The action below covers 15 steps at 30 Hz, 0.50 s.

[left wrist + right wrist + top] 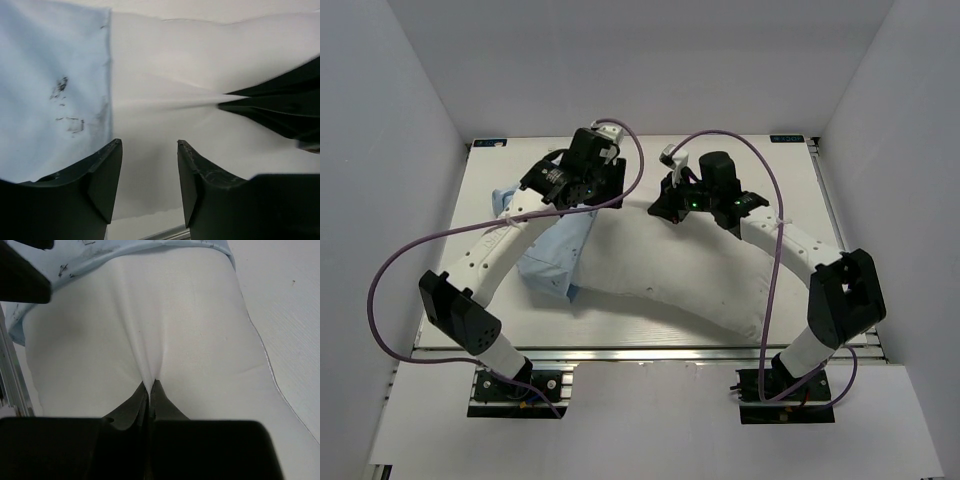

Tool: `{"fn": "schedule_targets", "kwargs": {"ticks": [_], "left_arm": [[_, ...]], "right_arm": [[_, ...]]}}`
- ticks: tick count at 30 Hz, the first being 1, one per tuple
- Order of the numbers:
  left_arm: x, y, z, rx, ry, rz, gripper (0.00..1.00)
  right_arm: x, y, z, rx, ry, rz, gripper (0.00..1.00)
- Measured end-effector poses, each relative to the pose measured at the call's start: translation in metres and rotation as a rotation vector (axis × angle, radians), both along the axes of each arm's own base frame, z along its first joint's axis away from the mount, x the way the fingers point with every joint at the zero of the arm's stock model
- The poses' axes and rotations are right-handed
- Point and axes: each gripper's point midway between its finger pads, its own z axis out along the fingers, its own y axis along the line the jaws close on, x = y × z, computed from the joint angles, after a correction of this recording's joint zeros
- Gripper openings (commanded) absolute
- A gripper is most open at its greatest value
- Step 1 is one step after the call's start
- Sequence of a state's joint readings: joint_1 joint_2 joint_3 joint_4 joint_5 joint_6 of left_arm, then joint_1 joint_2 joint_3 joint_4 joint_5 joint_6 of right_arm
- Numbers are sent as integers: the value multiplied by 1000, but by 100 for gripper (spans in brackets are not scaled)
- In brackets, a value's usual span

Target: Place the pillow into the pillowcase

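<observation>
The white pillow (670, 275) lies across the table, its left end inside the light-blue pillowcase (552, 255). My right gripper (151, 382) is shut on a pinched fold of the pillow (190, 340) near its far edge. The pillowcase edge (150, 247) shows at the top of the right wrist view. My left gripper (149, 145) is open just above the pillow (200, 65), right beside the pillowcase's hem (50, 90). The right gripper's dark fingers (280, 107) show at the right of the left wrist view, holding the fold.
The white table (790, 190) has metal rails along its front edge (650, 352) and right side (832, 210). White walls enclose the back and both sides. Purple cables (770, 200) loop over both arms.
</observation>
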<state>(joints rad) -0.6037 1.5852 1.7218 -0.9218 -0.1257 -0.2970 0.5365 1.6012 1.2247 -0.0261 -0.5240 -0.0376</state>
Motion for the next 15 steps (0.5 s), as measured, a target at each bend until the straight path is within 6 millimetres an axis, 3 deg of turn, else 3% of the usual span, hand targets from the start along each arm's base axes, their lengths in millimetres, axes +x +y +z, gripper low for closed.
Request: {"fn": "schedule_targets", "kwargs": {"ticks": [5,11,15], "left_arm": [[-3,28,-39,135,47,73,59],[7,44,-53,233,38,120,58],[17,53,-65,304,27,157,45]], "right_arm": [[-3,-1,-2,2,-16,8,0],[-2,-1,-3,-2,-27,13,0],[-2,-1,-4,-3,-26,13,0]]}}
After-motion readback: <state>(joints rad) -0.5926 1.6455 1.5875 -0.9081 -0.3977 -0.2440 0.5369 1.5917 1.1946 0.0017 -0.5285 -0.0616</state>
